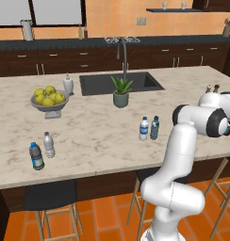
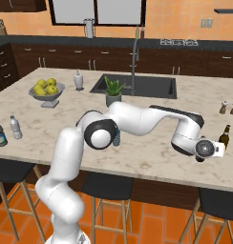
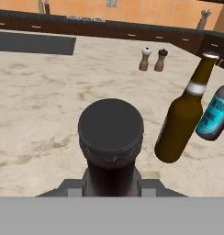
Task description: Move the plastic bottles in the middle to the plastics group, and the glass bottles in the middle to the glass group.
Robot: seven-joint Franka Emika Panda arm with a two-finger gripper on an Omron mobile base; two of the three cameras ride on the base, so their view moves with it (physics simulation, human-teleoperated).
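In the hand view a dark glass bottle with a black crown cap (image 3: 110,126) sits right under the camera, and my gripper (image 3: 110,186) is shut on its body. Just to its right stand a brown glass bottle (image 3: 180,119) with a white neck band and a dark bottle with a teal-blue label (image 3: 216,117), the glass group. From the right base, my gripper (image 2: 207,148) is low over the counter's right end, beside the brown bottle (image 2: 225,137). The two plastic bottles (image 1: 144,128) (image 1: 155,127) stand mid-counter. The plastics group (image 1: 36,156) (image 1: 49,144) stands at the near left.
Salt and pepper shakers (image 3: 152,59) stand behind the glass bottles. On the marble island (image 1: 98,136) are a potted plant (image 1: 120,92), a lemon bowl (image 1: 49,100), a soap dispenser (image 1: 68,84) and a sink (image 1: 119,83). Stools stand under the counter's near edge.
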